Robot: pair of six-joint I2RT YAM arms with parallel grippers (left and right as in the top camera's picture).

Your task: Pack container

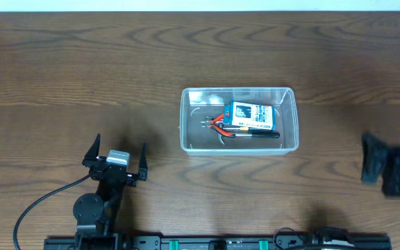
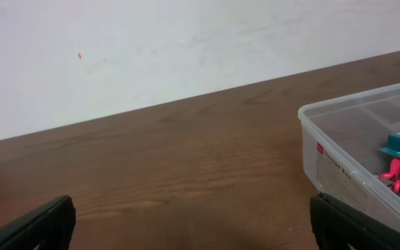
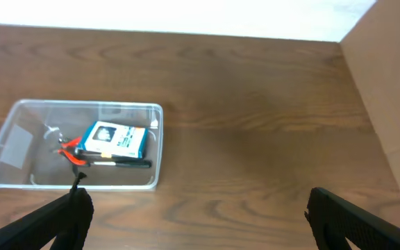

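Observation:
The clear plastic container (image 1: 189, 118) sits at the table's centre. Inside lie a small blue-and-white box (image 1: 251, 115), red-handled pliers (image 1: 219, 124) and a black-and-yellow tool (image 1: 258, 133). My left gripper (image 1: 117, 160) is open and empty at the front left, well apart from the container. My right gripper (image 1: 387, 167) is at the right edge, blurred in the overhead view; the right wrist view shows it open (image 3: 196, 215) and empty. The container also shows in the left wrist view (image 2: 339, 167) and the right wrist view (image 3: 12, 142).
A white wall (image 2: 186, 48) stands beyond the table's far edge. A tan panel (image 3: 387, 83) rises on the right in the right wrist view. The arm bases and a black cable (image 1: 40, 205) sit along the front edge.

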